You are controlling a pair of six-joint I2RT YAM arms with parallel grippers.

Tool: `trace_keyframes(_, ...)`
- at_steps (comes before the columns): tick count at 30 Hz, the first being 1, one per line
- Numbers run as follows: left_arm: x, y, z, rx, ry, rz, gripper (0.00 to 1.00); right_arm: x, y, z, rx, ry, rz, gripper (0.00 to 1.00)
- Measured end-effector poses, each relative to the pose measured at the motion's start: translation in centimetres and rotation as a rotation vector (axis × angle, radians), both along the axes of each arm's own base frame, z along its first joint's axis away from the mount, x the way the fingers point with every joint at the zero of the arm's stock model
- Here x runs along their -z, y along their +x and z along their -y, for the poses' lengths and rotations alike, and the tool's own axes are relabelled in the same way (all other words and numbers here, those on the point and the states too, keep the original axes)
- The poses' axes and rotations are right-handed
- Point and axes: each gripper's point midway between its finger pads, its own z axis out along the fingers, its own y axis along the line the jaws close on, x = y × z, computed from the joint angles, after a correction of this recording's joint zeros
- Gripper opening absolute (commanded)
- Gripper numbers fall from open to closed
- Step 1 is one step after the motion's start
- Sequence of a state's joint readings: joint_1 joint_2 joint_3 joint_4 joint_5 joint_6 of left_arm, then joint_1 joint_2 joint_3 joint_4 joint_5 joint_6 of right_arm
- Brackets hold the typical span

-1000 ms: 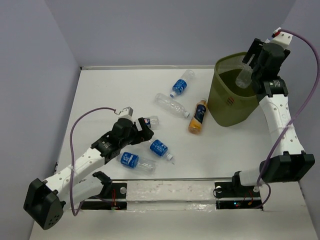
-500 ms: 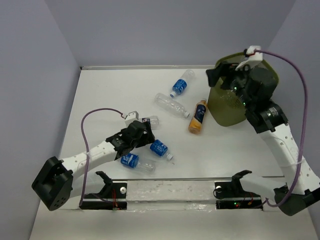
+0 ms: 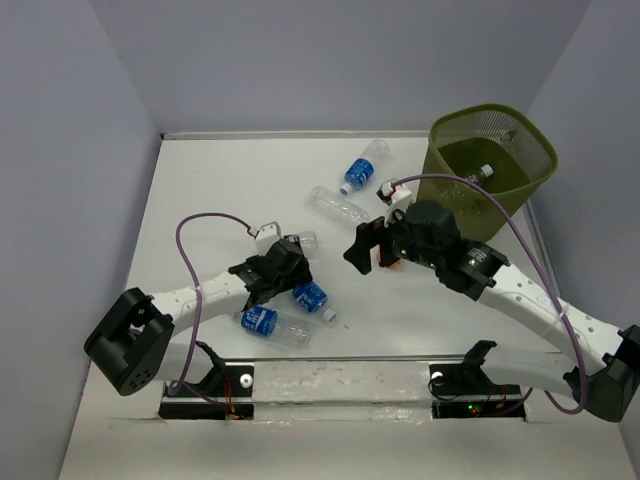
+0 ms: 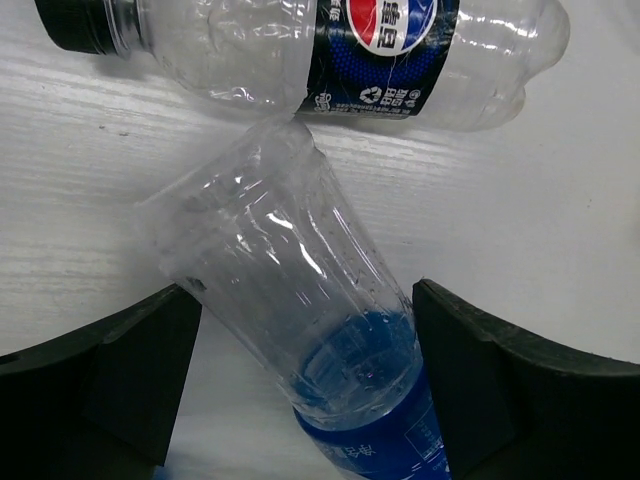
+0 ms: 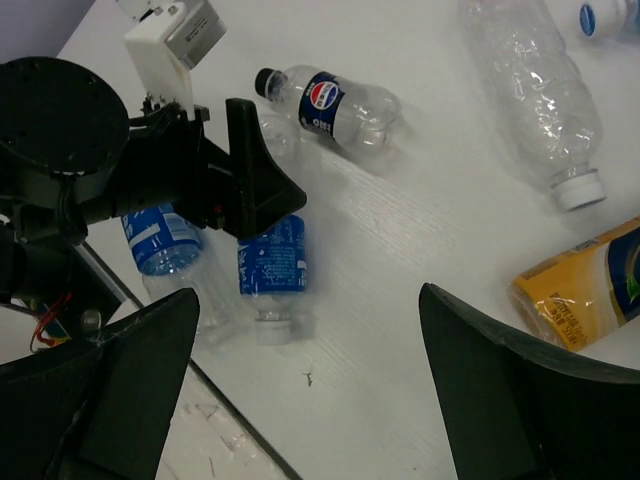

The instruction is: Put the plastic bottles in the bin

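The white desk (image 3: 200,180) carries nearly everything in view. At its far right corner stands the bin (image 3: 452,190), an olive-green mesh basket with a rounded-square rim. It is far bigger than any bottle, and one clear bottle (image 3: 478,176) with a white cap already lies inside it.

The right tool (image 5: 308,300) hangs over the middle of the desk with its fingers spread wide and nothing between them. The left tool (image 4: 305,292) is low on the desk near the front. Its fingers are apart, one on each side of a lying bottle, but whether they press on it cannot be told.

That blue-labelled bottle (image 4: 270,240) is clear and ribbed, with a white cap. Its base touches a Pepsi bottle (image 4: 330,50), which has a dark label and a black cap and lies crosswise just beyond it.

Another blue-labelled one (image 3: 265,322) lies nearer the front edge. A long unlabelled bottle (image 5: 535,95) with a white cap lies mid-desk. Just beside its cap end is an orange-filled bottle (image 5: 585,280). Farther back lies one more blue-labelled bottle (image 3: 362,168).
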State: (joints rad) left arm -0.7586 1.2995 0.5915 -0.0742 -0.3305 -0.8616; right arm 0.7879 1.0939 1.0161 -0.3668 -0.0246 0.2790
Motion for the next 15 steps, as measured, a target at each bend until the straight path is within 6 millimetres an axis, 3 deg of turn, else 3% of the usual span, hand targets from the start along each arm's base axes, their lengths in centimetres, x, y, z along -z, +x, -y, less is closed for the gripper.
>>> trace_keyframes(2,0.0,0.2,0.1,-0.006,-0.005,0.007,0.65,0.3,-0.9,0.1,-0.018,0.015,-0.012,0.95)
trace_keyframes(3,-0.1,0.3,0.2,-0.008,-0.009,0.013,0.65,0.5,-1.3,0.1,-0.027,0.018,-0.018,0.95)
trace_keyframes(4,-0.2,0.4,0.3,-0.009,-0.015,0.017,0.56,0.7,-1.7,0.1,-0.034,0.022,-0.026,0.95)
trace_keyframes(5,-0.3,0.5,0.4,-0.012,-0.021,0.021,0.54,0.9,-1.9,0.1,-0.039,0.024,-0.033,0.95)
trace_keyframes(10,-0.7,0.3,0.5,-0.005,-0.040,0.026,0.47,1.2,-3.0,-0.1,-0.073,0.030,-0.059,0.96)
trace_keyframes(15,-3.2,-0.2,0.8,0.014,-0.107,0.070,0.44,1.6,-4.1,0.0,-0.107,0.027,-0.082,0.96)
